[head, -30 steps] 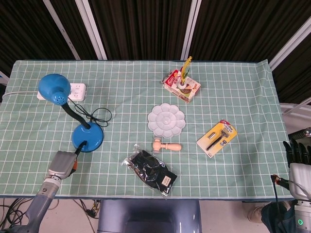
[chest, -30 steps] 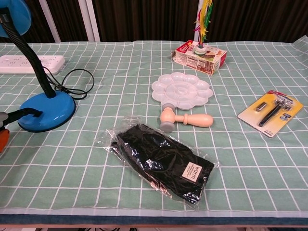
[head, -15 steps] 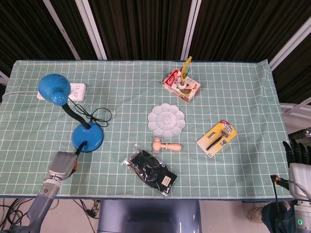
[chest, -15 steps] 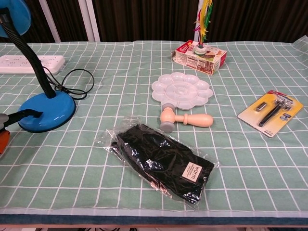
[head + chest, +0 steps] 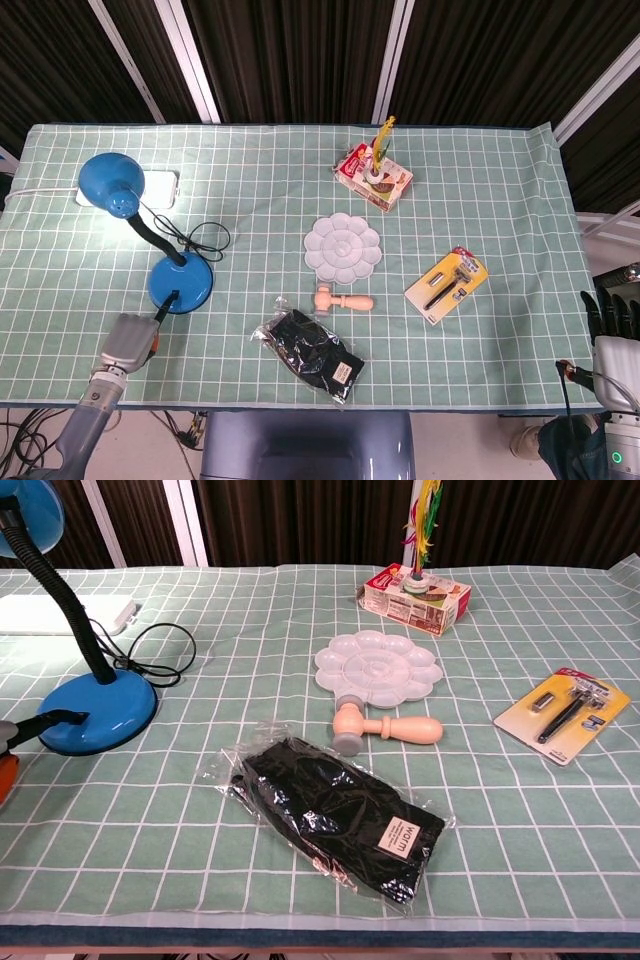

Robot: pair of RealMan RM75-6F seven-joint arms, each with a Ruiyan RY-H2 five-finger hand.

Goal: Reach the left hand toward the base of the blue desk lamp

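Observation:
The blue desk lamp stands at the table's left, its round base [image 5: 182,282] [image 5: 98,714] in front of the lit head [image 5: 108,184]. My left hand [image 5: 128,341] lies just in front of the base, at the table's near edge, holding nothing. One dark finger [image 5: 166,304] [image 5: 55,718] stretches out and touches the base's near rim. In the chest view only that finger and an orange bit of the hand show at the left edge. My right hand [image 5: 611,314] hangs off the table's right side, fingers up and apart, holding nothing.
A white power strip [image 5: 150,186] and a looped black cord [image 5: 204,240] lie behind the lamp. A flower-shaped palette [image 5: 342,246], wooden mallet [image 5: 342,300], bagged black item [image 5: 310,356], razor pack [image 5: 446,284] and red box [image 5: 374,176] fill the middle and right.
The lamp has come on and a bright patch now washes over the power strip. My left hand has slipped a little toward the near edge, its finger still on the base.

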